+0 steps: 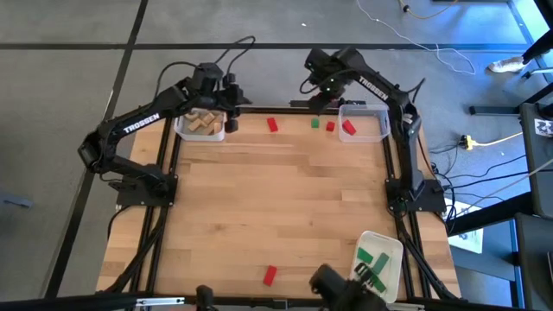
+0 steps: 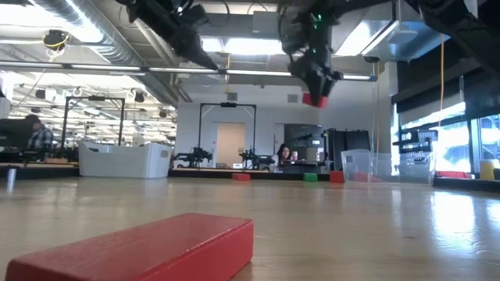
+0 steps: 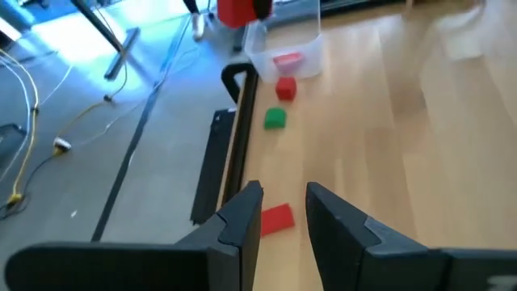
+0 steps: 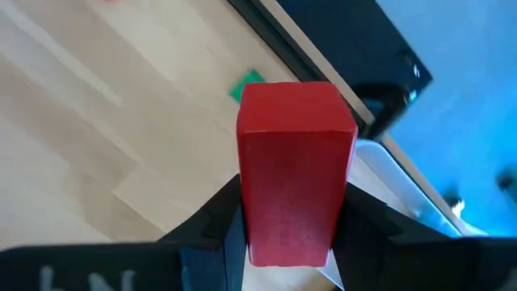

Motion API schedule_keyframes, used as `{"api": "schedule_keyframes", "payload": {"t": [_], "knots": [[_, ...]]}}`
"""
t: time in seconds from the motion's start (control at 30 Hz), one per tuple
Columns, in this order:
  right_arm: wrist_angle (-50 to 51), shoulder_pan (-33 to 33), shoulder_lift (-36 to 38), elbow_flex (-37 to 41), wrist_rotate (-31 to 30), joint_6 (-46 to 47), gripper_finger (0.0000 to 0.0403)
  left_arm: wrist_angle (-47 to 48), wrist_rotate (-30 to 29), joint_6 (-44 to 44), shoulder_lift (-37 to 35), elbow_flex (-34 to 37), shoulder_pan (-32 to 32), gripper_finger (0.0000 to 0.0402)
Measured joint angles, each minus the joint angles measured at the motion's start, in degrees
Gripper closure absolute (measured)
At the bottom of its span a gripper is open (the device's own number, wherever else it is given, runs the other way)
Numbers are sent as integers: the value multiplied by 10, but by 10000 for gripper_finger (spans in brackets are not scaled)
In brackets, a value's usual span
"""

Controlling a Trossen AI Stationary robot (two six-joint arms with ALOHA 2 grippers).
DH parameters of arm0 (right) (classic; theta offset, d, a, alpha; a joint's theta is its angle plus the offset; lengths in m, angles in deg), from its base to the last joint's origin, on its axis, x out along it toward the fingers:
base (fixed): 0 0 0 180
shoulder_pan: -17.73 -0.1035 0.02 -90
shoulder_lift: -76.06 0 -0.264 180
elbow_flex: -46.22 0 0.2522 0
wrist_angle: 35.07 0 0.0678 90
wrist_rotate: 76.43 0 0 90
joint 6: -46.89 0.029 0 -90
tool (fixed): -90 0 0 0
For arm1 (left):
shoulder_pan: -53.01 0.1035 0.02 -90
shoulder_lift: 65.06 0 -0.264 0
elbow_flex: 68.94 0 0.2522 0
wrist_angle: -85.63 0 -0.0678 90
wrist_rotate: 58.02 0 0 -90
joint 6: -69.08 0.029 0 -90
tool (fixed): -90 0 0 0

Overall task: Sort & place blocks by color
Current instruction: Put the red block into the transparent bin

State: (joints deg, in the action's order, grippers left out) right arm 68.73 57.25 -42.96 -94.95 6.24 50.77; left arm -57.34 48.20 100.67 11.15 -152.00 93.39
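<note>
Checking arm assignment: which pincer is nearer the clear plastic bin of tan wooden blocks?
Left. The left pincer hovers at that bin's edge; the right pincer is across the table's far side.

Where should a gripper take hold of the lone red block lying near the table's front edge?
Likely from straight above, fingers closing across the narrow width of the red block, on its two long side faces. It lies flat on the table with open space on all sides, so nothing blocks a top-down approach.

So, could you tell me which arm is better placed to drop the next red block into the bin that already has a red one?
The right. Its gripper is shut on a red block, raised beside the clear bin holding a red one. The left gripper is open and empty, over by the bin of tan blocks.
</note>
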Motion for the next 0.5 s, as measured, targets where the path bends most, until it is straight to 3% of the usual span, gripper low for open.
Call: {"api": "schedule_keyframes", "payload": {"t": [0.27, 0.5], "knots": [[-1, 70, 16, 124, 14, 5, 271, 20, -21, -13, -2, 1, 0, 310], [1, 109, 58, 251, -23, 8, 271, 20, -19, -15, -2, 1, 0, 310]]}}
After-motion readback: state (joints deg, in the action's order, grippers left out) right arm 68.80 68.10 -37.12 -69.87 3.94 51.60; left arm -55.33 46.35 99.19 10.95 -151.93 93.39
